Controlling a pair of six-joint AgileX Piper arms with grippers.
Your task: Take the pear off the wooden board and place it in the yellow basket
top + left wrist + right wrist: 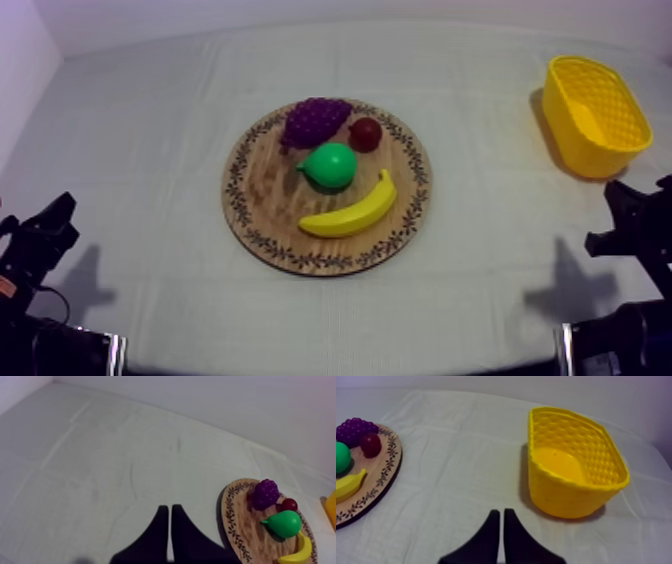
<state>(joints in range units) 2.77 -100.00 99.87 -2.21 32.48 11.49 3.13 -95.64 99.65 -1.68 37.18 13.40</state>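
None of the task is done: pear (330,165) on the board (262,218), basket (592,112) empty

Top view: the pear lies near the middle of the board, at the centre of the frame. The grapes (314,120) are just above it, the red fruit (365,133) at its upper right, and the banana (352,210) below it. The basket stands at the upper right, well apart from the board, with nothing in it. The left arm (40,245) sits low at the lower left and the right arm (635,225) low at the lower right, both far from the fruit.

Left wrist view: the left fingers (157,531) lie pressed together in a narrow wedge, gripping nothing, over bare tabletop (100,476) beside the board. The pear sits on the board between grapes and banana.

Right wrist view: the right fingers (488,536) are likewise closed together and empty, over the cloth between board and basket. The basket's floor is bare.

By my reading, reaching, grasping, carrying and releasing all remain to do.
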